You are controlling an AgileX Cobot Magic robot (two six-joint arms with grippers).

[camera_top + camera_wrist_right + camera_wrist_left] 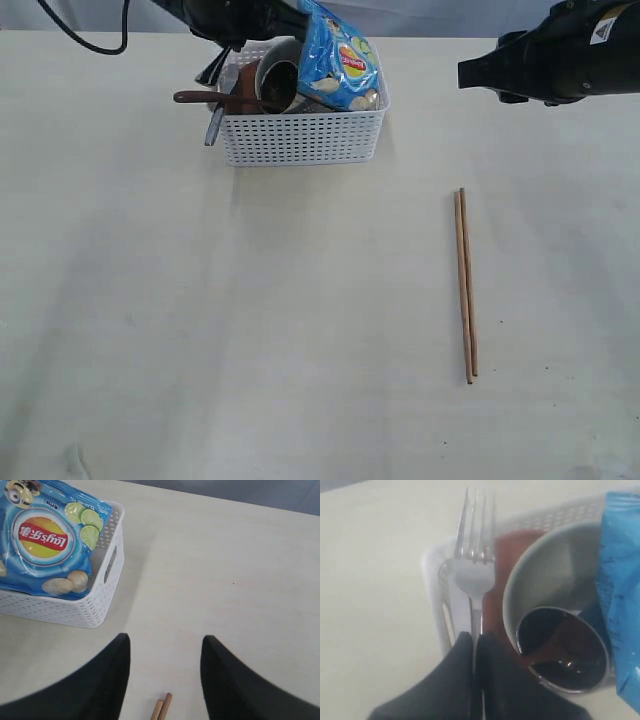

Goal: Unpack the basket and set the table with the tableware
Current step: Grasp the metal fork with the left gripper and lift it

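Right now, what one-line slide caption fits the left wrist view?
Left gripper shut on the fork at the basket rim, bowl and steel cup alongside.

The basket (300,138) is set far back on the table (200,330) — inside, the snack bag (340,62) is propped rightward, the cup (278,88) left of it, the fork (474,575) over the left end. Nearer, well right, the chopsticks (466,285) are laid together.
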